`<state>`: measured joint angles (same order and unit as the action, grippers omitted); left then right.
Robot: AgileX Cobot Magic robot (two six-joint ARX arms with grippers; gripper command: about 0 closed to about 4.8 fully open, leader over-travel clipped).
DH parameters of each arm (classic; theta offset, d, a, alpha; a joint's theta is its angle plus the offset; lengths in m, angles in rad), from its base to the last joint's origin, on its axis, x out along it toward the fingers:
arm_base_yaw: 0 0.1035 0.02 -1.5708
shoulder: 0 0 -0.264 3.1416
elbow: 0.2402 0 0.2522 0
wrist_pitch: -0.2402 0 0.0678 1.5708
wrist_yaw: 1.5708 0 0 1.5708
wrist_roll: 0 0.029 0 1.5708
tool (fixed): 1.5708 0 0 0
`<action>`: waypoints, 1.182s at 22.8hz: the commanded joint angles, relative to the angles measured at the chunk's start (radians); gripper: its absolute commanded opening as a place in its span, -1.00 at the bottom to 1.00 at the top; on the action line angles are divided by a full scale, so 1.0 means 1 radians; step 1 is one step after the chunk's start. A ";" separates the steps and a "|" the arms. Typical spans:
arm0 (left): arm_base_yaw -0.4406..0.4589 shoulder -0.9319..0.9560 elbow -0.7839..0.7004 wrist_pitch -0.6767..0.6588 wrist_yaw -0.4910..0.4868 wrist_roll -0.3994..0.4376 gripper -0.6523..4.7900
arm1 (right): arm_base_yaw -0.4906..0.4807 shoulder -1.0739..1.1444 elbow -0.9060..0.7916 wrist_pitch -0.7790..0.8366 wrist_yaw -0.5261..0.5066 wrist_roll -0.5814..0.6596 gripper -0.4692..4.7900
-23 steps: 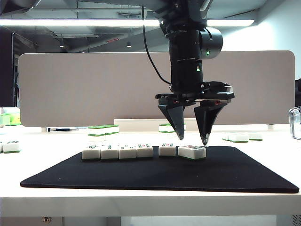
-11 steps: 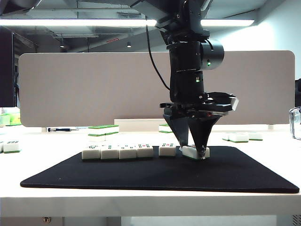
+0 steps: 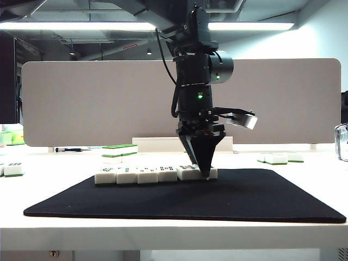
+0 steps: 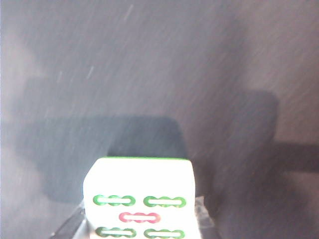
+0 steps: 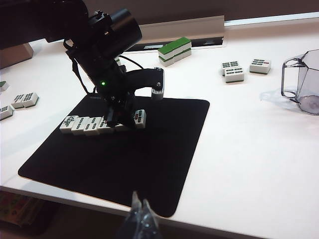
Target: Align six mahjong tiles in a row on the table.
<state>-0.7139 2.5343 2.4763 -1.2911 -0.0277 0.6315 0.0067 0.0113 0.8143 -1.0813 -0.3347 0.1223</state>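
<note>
We see the left hand [image 3: 204, 174] pointing straight down, pinching the sixth tile [image 3: 211, 173] on the black mat [image 3: 261, 198] of the counter [image 3: 304, 163]. Since a second ago this tile has turned and now touches the row of tiles [image 3: 137, 175], long axis pointing front to back like theirs. The right hand [image 5: 140, 206] hangs pressed together near the counter's front edge.

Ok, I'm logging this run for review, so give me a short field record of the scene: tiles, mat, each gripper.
row: six mahjong tiles side by side on the black mat, face up
end tile: rightmost tile, between the left gripper's fingers
left gripper: left gripper pointing down, closed on the end tile
left wrist view: tile face with green and red bars
right gripper: right gripper shut, empty, back at the near mat edge
spare tiles: stacked green-topped tiles and loose ones on the table
</note>
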 commanded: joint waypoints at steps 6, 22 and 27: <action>0.001 -0.005 0.001 -0.055 0.005 -0.019 -0.14 | 0.001 -0.011 0.002 0.017 0.003 0.000 -0.83; 0.150 -0.264 -0.019 -0.130 0.007 -0.201 -0.39 | 0.002 -0.011 0.002 0.016 0.003 0.000 -0.82; 0.267 -0.401 -0.242 -0.074 0.061 -0.202 -0.40 | 0.001 -0.011 0.002 0.016 0.003 0.000 -0.82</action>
<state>-0.4633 2.1513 2.2734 -1.3872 0.0044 0.4316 0.0067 0.0113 0.8143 -1.0813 -0.3332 0.1223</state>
